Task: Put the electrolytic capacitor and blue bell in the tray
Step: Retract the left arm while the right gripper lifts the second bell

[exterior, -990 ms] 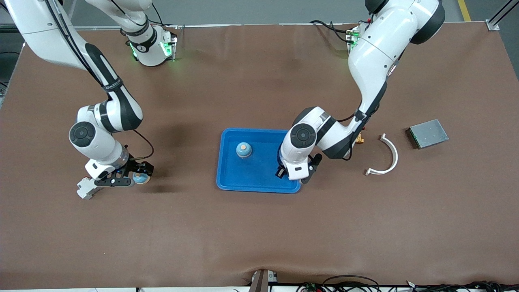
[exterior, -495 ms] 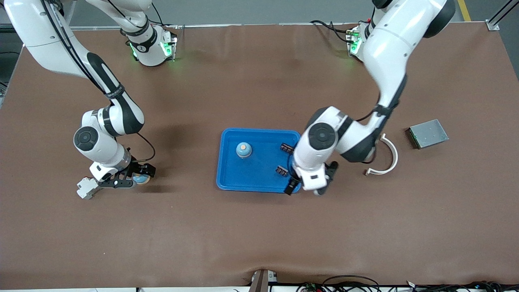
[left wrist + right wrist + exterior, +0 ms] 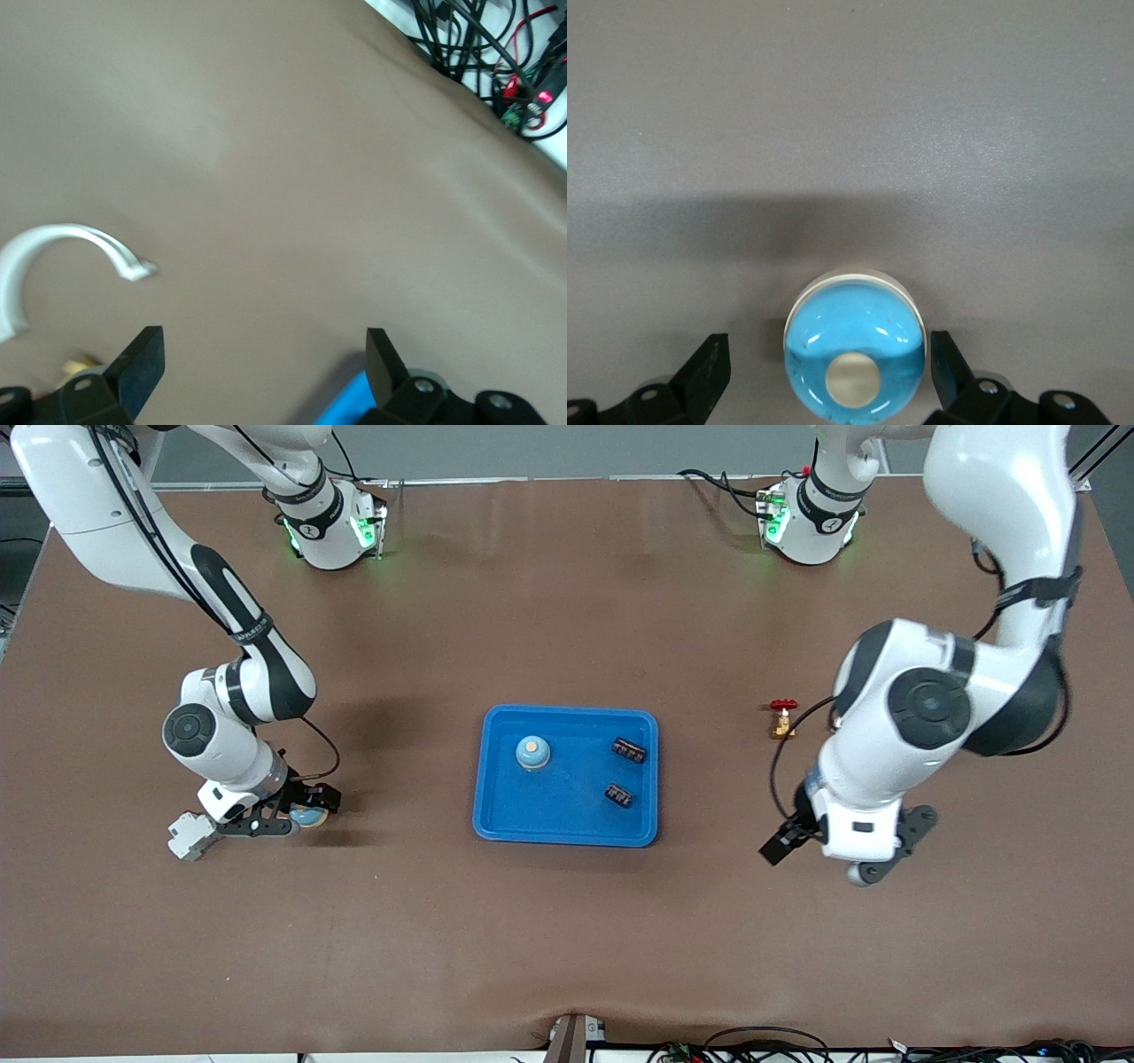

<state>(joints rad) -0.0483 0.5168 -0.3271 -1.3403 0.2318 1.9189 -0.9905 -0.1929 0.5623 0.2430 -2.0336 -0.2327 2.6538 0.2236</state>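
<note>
Front view: the blue tray sits in the middle of the frame. In it a blue bell with a cream-white top stands upright near the corner toward my right arm's end. Two black electrolytic capacitors lie at the tray's other end, one higher in the frame and one lower, apart from each other.

My right claw is low at the table, toward the right arm's end, at mid height of the frame. Its fingers stand wide on either side of a second blue bell, which rests on the brown mat. A small white plastic block lies just beside that claw.

Right wrist view: the second bell shows between my fingertips with a gap on each side, so nothing is gripped.

My left claw hangs over bare mat between the tray and the left arm's end, spread wide and empty. A red-handled brass valve stands higher in the frame than it.

Left wrist view: a white curved clip lies on the mat.
</note>
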